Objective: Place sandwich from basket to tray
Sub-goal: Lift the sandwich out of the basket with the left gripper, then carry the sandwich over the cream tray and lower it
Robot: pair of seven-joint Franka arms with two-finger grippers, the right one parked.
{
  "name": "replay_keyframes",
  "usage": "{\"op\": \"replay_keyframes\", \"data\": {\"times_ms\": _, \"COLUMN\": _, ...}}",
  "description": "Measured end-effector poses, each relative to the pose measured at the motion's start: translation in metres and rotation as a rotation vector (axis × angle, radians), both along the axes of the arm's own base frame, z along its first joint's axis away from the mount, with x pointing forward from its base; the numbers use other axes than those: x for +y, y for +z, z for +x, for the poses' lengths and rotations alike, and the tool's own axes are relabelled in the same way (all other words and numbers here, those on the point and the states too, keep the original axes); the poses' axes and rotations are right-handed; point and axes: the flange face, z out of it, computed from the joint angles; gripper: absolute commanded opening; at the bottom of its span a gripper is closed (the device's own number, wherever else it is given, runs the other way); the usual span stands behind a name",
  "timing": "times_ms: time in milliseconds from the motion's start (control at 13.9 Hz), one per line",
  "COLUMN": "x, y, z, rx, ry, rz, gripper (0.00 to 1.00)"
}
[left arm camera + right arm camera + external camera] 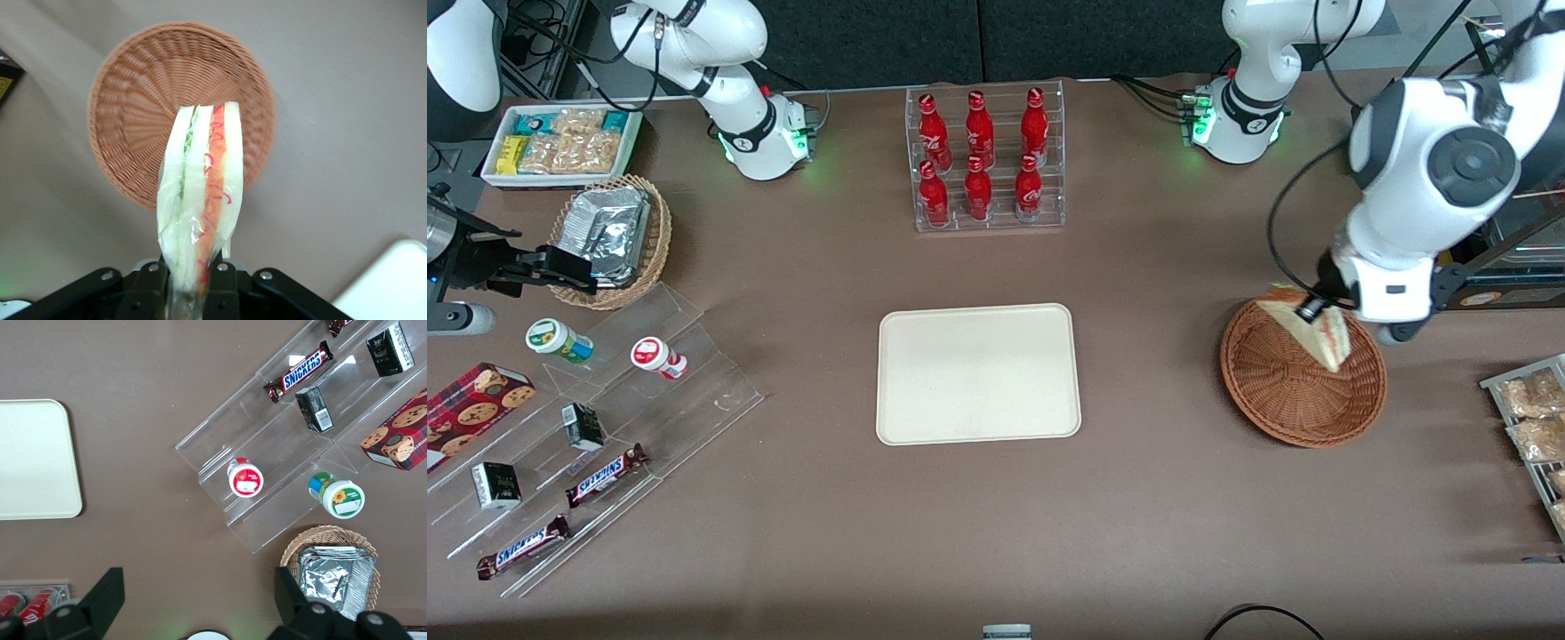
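Observation:
The sandwich [1320, 333] [200, 187], a wedge of white bread in clear wrap with red-orange and green filling, hangs in the air above the reddish-brown wicker basket [1294, 391] [140, 100]. My left gripper [1316, 307] [194, 280] is shut on one end of the wedge, holding it clear of the basket's weave. Nothing else lies in the basket. The cream rectangular tray [978, 373] [393, 287] [33, 460] lies flat at the table's middle, toward the parked arm's end from the basket, with nothing on it.
A clear rack of red bottles [985, 160] stands farther from the camera than the tray. A wire rack of snack bags [1534, 427] sits beside the basket at the working arm's end. Acrylic shelves [596, 418] and a tan foil basket [609, 240] lie toward the parked arm's end.

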Motion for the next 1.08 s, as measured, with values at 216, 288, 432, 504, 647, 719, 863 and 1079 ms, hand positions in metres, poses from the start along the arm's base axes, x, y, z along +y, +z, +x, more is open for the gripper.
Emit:
{"op": "replay_keyframes", "data": {"times_ms": 216, "x": -0.068, "y": 0.026, "z": -0.008, "rx": -0.030, "ry": -0.112, "rz": -0.034, "gripper": 0.20}}
{"op": "replay_keyframes", "data": {"times_ms": 288, "x": -0.093, "y": 0.030, "z": -0.011, "rx": -0.034, "ry": -0.151, "rz": -0.053, "gripper": 0.21}}
{"op": "replay_keyframes", "data": {"times_ms": 432, "x": -0.145, "y": 0.028, "z": -0.014, "rx": -0.029, "ry": -0.238, "rz": -0.089, "gripper": 0.21}}
{"op": "replay_keyframes", "data": {"times_ms": 504, "x": -0.173, "y": 0.023, "z": -0.014, "rx": -0.018, "ry": -0.284, "rz": -0.108, "gripper": 0.21}}
{"op": "replay_keyframes", "data": {"times_ms": 647, "x": -0.228, "y": -0.002, "z": -0.017, "rx": 0.011, "ry": -0.379, "rz": -0.123, "gripper": 0.21}}
{"op": "replay_keyframes", "data": {"times_ms": 719, "x": -0.256, "y": -0.020, "z": -0.020, "rx": 0.016, "ry": -0.416, "rz": -0.112, "gripper": 0.21}}
{"op": "replay_keyframes", "data": {"times_ms": 863, "x": -0.302, "y": -0.061, "z": -0.025, "rx": 0.016, "ry": -0.444, "rz": -0.091, "gripper": 0.21}}
{"op": "replay_keyframes", "data": {"times_ms": 1079, "x": -0.349, "y": -0.113, "z": -0.039, "rx": 0.017, "ry": -0.506, "rz": -0.059, "gripper": 0.22}}
